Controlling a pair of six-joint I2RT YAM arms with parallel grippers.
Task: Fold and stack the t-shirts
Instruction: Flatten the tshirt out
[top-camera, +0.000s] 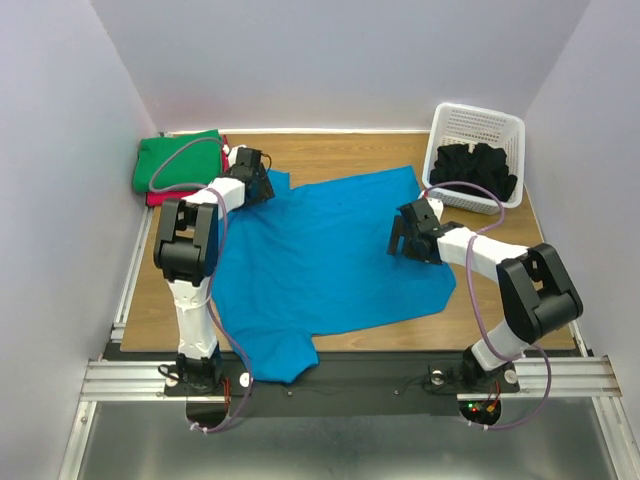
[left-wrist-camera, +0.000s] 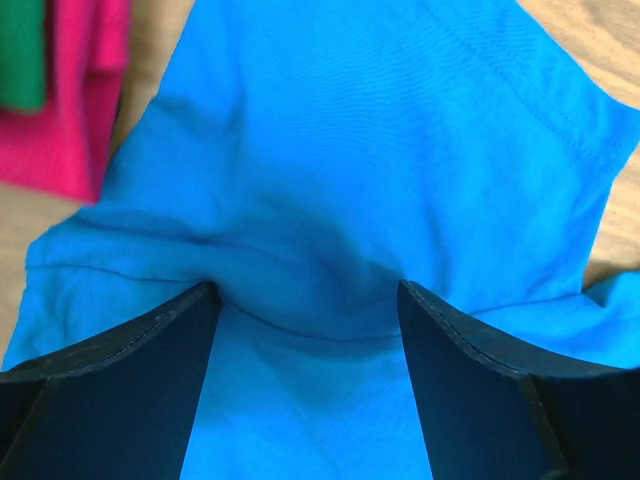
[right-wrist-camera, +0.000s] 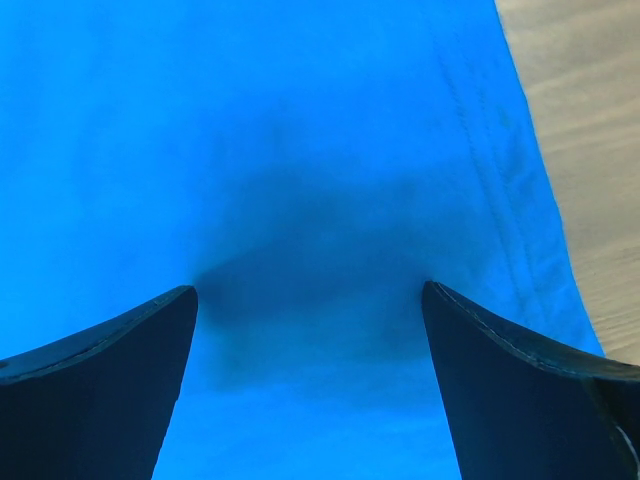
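Wooden table (top-camera: 340, 150) between pale walls, with a turquoise-blue t-shirt (top-camera: 330, 265) spread flat across its middle.
At upper left, a green t-shirt (top-camera: 178, 160) is stacked on a red-pink t-shirt (top-camera: 158, 198). The left gripper (left-wrist-camera: 308, 295) is held with fingers apart on the blue shirt's upper-left corner, and the right gripper (right-wrist-camera: 308, 290) is likewise spread near its right edge. Black t-shirts (top-camera: 478, 165) are seen in a white basket (top-camera: 480, 122) at upper right.

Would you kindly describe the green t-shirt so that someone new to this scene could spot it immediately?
Start at the wooden table and look to its far left corner. There a folded green t-shirt lies on a red-pink t-shirt, near the left gripper; it alone is green.
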